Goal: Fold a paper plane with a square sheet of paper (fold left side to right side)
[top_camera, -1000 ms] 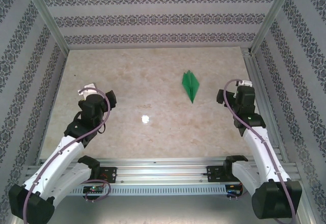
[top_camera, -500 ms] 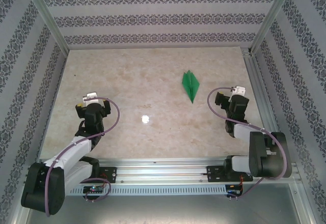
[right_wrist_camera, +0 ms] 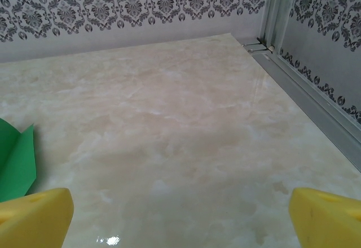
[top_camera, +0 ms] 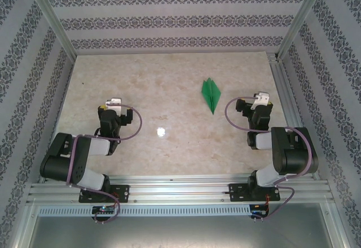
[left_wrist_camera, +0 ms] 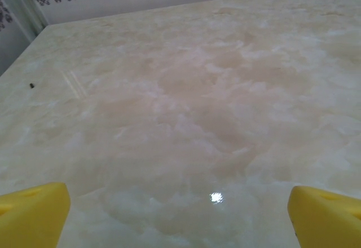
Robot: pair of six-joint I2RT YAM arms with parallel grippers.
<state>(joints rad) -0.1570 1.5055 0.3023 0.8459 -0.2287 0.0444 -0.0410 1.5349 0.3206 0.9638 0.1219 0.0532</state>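
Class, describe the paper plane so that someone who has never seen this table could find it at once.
Start with the marble table. On its right half, just left of and beyond the right gripper, lies the paper plane. It is the only bright green thing there: a slim dart with a centre crease, pointing at the near edge.

- Table [top_camera: 169,79]: flat top with a cream-beige marbled pattern and a glossy finish.
- Paper plane [top_camera: 210,94]: bright green, lying on the table right of centre, in the far half. Pointed tip faces the near edge, wider end faces the far wall. Centre crease visible.
- Glare spot [top_camera: 161,131]: small white reflection on the surface near centre, well apart from the plane.
- Dark speck [top_camera: 83,83]: tiny, near the far left edge; cannot tell what it is.
- Metal rail [top_camera: 285,98]: runs along the table's right edge.
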